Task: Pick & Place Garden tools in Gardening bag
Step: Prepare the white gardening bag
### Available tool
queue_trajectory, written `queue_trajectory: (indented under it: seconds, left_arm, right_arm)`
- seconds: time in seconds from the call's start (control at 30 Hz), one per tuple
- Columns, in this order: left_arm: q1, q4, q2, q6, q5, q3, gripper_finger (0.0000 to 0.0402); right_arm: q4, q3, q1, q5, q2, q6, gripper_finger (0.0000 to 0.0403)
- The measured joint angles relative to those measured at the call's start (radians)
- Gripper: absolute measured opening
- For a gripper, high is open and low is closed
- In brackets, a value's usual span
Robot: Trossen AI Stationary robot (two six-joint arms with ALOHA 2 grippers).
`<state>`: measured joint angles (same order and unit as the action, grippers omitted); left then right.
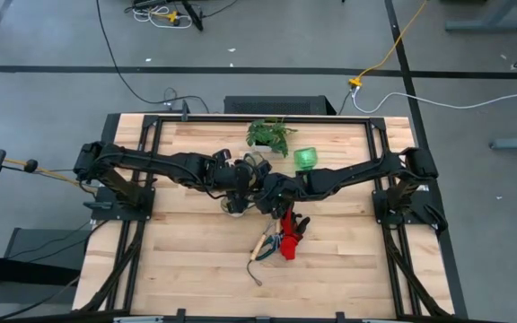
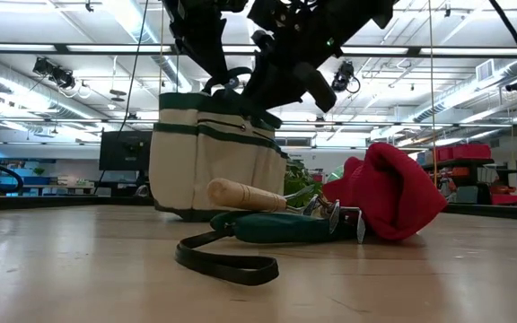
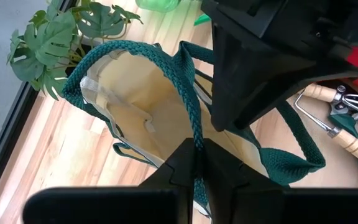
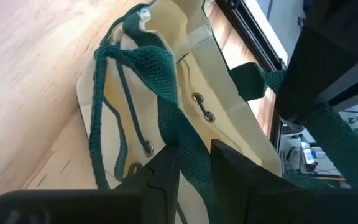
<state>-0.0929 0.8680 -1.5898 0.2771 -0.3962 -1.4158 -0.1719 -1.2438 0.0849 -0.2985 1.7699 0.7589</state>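
While spreading the gardening bag [image 2: 214, 152] for loading, pull both loop handles taut and apart, not up. Leave the bag base flat on the table [image 1: 187, 260].

- Left claw [image 3: 194, 154] clenched on one green woven handle [image 3: 188, 93], strap pinched right between the fingers.
- Right claw [image 4: 194, 158] at the bag's other side, jaws part open, not yet gripping the other handle [image 4: 166, 68].
- Both claws over the bag at table centre.
- Bag upright, mouth open, cream lining showing, nothing seen inside.

Judged: opening step, no tool in yet. Advise even tension on both sides, with no twist that folds the mouth shut. Expect to free one claw later to fetch a tool, so set the mouth standing wide first. Risk of tipping the soft bag toward the tools if lifted too far.

Counts:
- Bag: 1.
- Loop handles: 2.
- Spray bottle [image 1: 305, 159]: 1, translucent green, on the far side of the bag, near the potted plant [image 1: 272, 135].
- Potted plant: 1, not a tool.
- Red-and-black gloves [image 2: 393, 188]: one heap near the bag, likely a pair, cannot split.
- Hand rake [image 2: 245, 193]: 1 sure, wooden handle.
- Second wooden handle [image 3: 353, 143]: likely another tool, seen in the left wrist view and the high view.
- Green-handled tool [image 2: 276, 226]: 1, with a dark wrist loop [image 2: 227, 260], lying against the rake and gloves.
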Motion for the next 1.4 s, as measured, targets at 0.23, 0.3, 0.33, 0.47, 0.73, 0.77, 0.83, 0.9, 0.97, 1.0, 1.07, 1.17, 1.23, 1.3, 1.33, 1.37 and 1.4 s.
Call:
queue_trajectory:
  seconds: [0.23, 0.3, 0.33, 0.47, 0.73, 0.77, 0.83, 0.9, 0.97, 1.0, 1.07, 1.17, 1.23, 1.3, 1.33, 1.37, 1.4]
  left_arm:
    - [0.000, 0.000, 0.000, 0.000, 0.000, 0.000, 0.0032]
    - [0.000, 0.000, 0.000, 0.000, 0.000, 0.000, 0.0032]
    - [0.000, 0.000, 0.000, 0.000, 0.000, 0.000, 0.0032]
    - [0.000, 0.000, 0.000, 0.000, 0.000, 0.000, 0.0032]
    - [0.000, 0.000, 0.000, 0.000, 0.000, 0.000, 0.0032]
    - [0.000, 0.000, 0.000, 0.000, 0.000, 0.000, 0.0032]
    - [0.000, 0.000, 0.000, 0.000, 0.000, 0.000, 0.0032]
    - [0.000, 0.000, 0.000, 0.001, 0.000, 0.000, 0.0032]
    - [0.000, 0.000, 0.000, 0.001, 0.000, 0.000, 0.0032]
    - [0.000, 0.000, 0.000, 0.001, 0.000, 0.000, 0.0032]
    - [0.000, 0.000, 0.000, 0.001, 0.000, 0.000, 0.0032]
    - [0.000, 0.000, 0.000, 0.001, 0.000, 0.000, 0.0032]
    - [0.000, 0.000, 0.000, 0.001, 0.000, 0.000, 0.0032]
    - [0.000, 0.000, 0.000, 0.001, 0.000, 0.000, 0.0032]
    - [0.000, 0.000, 0.000, 0.001, 0.000, 0.000, 0.0032]
    - [0.000, 0.000, 0.000, 0.001, 0.000, 0.000, 0.0032]
    - [0.000, 0.000, 0.000, 0.001, 0.000, 0.000, 0.0032]
  right_arm:
    - [0.005, 0.000, 0.007, -0.007, 0.000, 0.019, 0.0094]
    - [0.015, 0.000, 0.011, -0.019, -0.001, 0.038, 0.0094]
    - [0.022, 0.000, 0.015, -0.028, -0.001, 0.051, 0.0094]
    - [0.034, 0.000, 0.023, -0.026, -0.001, 0.082, 0.0094]
    - [0.015, 0.001, 0.008, 0.003, -0.002, 0.055, 0.0094]
    - [0.011, 0.001, 0.005, 0.008, -0.002, 0.047, 0.0094]
    - [-0.011, 0.001, -0.002, 0.041, -0.002, 0.027, 0.0094]
    - [-0.019, 0.001, -0.007, 0.065, -0.002, 0.006, 0.0094]
    - [-0.018, 0.001, -0.007, 0.068, -0.002, 0.005, 0.0094]
    - [-0.018, 0.001, -0.008, 0.065, -0.002, 0.009, 0.0094]
    - [-0.016, 0.001, -0.008, 0.058, -0.002, 0.013, 0.0094]
    - [-0.027, 0.001, -0.008, 0.072, -0.002, 0.012, 0.0094]
    - [-0.030, 0.001, -0.008, 0.077, -0.002, 0.009, 0.0094]
    - [-0.030, 0.001, -0.008, 0.074, -0.002, 0.011, 0.0094]
    - [-0.030, 0.001, -0.008, 0.073, -0.002, 0.013, 0.0094]
    - [-0.030, 0.001, -0.008, 0.073, -0.002, 0.013, 0.0094]
    - [-0.030, 0.001, -0.008, 0.074, -0.002, 0.013, 0.0094]
